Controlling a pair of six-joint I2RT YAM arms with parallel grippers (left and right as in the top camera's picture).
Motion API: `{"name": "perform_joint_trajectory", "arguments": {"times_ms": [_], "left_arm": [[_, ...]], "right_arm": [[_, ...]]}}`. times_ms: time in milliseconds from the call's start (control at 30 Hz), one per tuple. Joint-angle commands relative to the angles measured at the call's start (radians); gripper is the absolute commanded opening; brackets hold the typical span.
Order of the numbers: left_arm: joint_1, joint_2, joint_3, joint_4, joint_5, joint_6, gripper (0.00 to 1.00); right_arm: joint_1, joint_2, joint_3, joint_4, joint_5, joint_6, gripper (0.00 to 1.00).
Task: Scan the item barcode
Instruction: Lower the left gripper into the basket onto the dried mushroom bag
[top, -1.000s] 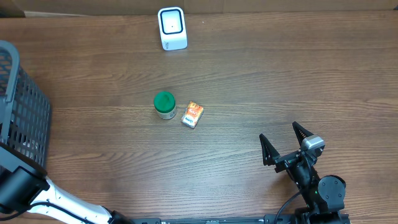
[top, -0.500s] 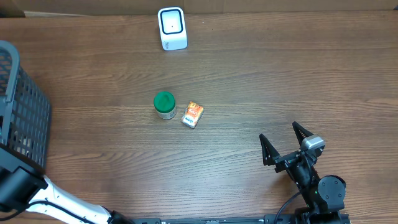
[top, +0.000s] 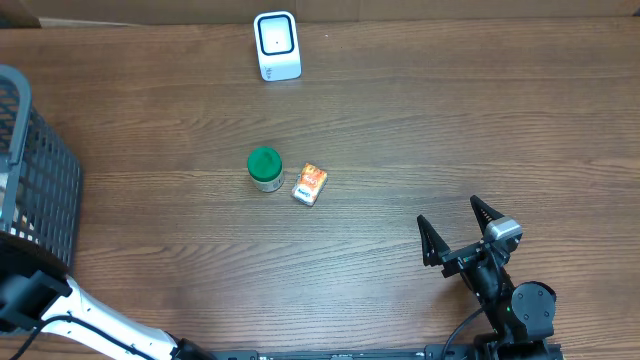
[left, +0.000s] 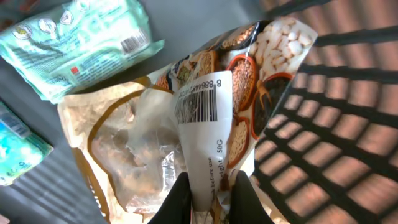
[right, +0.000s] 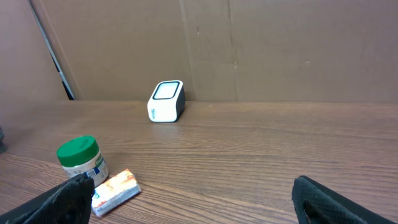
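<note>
**Grasp made inside basket; scan not yet done**

The wooden table (top: 420, 120) has the wire basket (top: 45, 190) at its left edge. The item, a grain pouch (left: 249, 62), is being lifted from among pale green packets (left: 81, 43) in the basket.

- The left gripper (left: 211, 198) is clamped on the pouch's lower edge, over its white barcode label (left: 199, 106).
- The right gripper (top: 449, 212) sits front-right, jaws spread wide and empty.
- The scanner (top: 277, 45) stands at the far edge, well apart from the basket.

Judgement: the pick is under way. Lifting the pouch fully out, carrying it over and presenting the label remain. The green-lidded jar (top: 265, 168) and the orange packet (top: 310, 184) sit mid-table.

basket (top: 45, 200) cropped left, pouch (left: 124, 149) bottom cut off
</note>
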Motion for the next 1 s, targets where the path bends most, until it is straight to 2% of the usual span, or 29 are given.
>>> {"name": "perform_joint_trajectory", "arguments": {"times_ms": [0,167,500,700,733,800,967], "left_arm": [[-0.003,-0.06,0.122,-0.034,0.08,-0.013,0.04],[-0.003,-0.144,0.215,-0.055,0.132,-0.013,0.04],[-0.03,-0.431,0.224,-0.016,0.21,-0.017,0.04],[-0.084,-0.552,0.224,0.014,0.079,-0.021,0.04],[-0.084,-0.554,0.224,0.01,0.07,-0.027,0.06],[-0.08,-0.544,0.22,-0.011,0.07,-0.029,0.18],[-0.067,-0.499,0.193,-0.025,0.071,-0.029,0.31]], "right_arm": [[-0.003,-0.01,-0.01,0.007,0.004,0.008,1.0],[-0.003,-0.01,-0.01,0.007,0.004,0.008,1.0],[-0.003,-0.01,-0.01,0.007,0.004,0.008,1.0],[-0.003,-0.01,-0.01,0.007,0.004,0.008,1.0],[-0.003,-0.01,-0.01,0.007,0.004,0.008,1.0],[-0.003,-0.01,-0.01,0.007,0.004,0.008,1.0],[-0.003,-0.01,-0.01,0.007,0.004,0.008,1.0]]}}
